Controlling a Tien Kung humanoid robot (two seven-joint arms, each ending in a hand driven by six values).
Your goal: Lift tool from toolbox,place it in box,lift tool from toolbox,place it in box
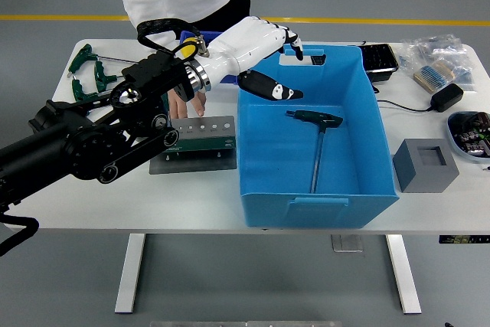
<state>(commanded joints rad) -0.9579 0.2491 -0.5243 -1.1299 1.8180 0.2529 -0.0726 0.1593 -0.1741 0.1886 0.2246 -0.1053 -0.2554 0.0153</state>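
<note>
Now we see the left hand (260,45), white with black fingertips, hovering over the far-left corner of the blue box (360,189), its fingers (269,88) spread and holding nothing. Down on the box floor lies a green-handled T-handle hex key (316,137), its shaft pointing toward the near wall. Left of the box sits the tool holder (195,141), a dark plate with a row of holes. A person's hand (181,102) seems to press on its far edge, though our forearm partly covers it. More green T-handle keys (93,74) lie at the table's (76,204) far-left corner.
</note>
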